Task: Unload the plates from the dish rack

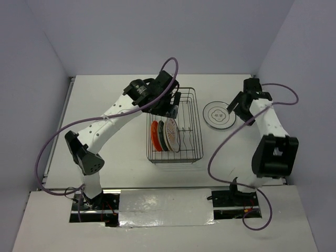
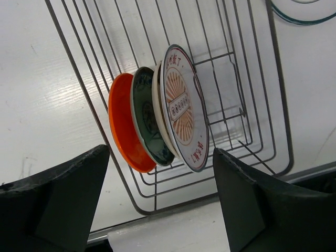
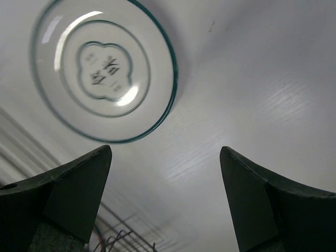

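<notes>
Plates (image 1: 164, 135) upright in dish rack (image 1: 190, 113); grey-ringed plate (image 1: 220, 114) flat on table (image 1: 94, 94) alongside

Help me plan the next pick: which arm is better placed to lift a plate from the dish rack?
Left. The left gripper hangs open over the dish rack, facing its upright plates; the right gripper is open off to the side, above the grey-ringed plate.

Table (image 1: 105, 100): white, matte, with faint scuffs and a streaky sheen in the close views.
Walls (image 1: 157, 31): pale lavender-grey panels enclosing the rear and both sides.
Front board (image 1: 157, 239): white, spans the near edge.
Silver sheet (image 1: 165, 210): glossy, wrinkled, centred between table and front board.
</notes>
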You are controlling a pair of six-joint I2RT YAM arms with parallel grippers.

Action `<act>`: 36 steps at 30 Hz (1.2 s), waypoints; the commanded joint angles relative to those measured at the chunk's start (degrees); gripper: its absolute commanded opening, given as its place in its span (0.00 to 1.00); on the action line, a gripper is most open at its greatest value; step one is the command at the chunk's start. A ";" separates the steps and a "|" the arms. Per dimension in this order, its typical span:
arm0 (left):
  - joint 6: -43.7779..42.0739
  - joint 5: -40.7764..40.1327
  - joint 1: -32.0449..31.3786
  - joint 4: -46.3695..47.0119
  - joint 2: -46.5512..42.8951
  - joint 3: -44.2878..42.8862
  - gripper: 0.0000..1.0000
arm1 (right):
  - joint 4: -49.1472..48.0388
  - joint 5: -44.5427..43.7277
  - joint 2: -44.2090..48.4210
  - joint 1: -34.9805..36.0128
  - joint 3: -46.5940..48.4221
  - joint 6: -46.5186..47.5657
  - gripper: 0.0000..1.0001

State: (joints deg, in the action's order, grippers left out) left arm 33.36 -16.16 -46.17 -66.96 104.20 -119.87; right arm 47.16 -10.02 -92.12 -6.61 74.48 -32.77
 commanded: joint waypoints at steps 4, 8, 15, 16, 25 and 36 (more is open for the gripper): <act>3.98 -5.28 -1.73 -2.82 6.09 -4.05 0.83 | 1.45 2.27 20.38 2.65 -5.47 -0.89 0.91; 7.32 -5.99 -2.43 -1.78 7.42 -1.51 0.74 | 2.32 3.51 25.05 4.24 -8.29 0.16 0.91; 9.61 -5.46 -3.48 -0.63 9.35 -0.45 0.58 | 4.43 2.90 29.62 4.33 -10.40 2.63 0.91; 9.79 -5.28 -3.66 -0.46 9.53 -0.36 0.58 | 4.44 2.99 29.97 4.33 -10.67 2.98 0.91; 12.43 -5.90 -4.19 -0.63 10.93 2.28 0.48 | 4.96 4.04 31.65 4.33 -11.11 4.12 0.91; 13.48 -4.58 -4.80 -0.19 11.37 1.49 0.19 | 5.67 4.48 32.09 4.33 -9.53 4.74 0.91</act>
State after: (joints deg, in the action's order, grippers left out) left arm 45.69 -22.63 -50.06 -67.92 114.85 -117.34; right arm 51.99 -5.91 -61.32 -2.48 63.20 -28.82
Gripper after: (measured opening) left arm 0.208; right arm 0.910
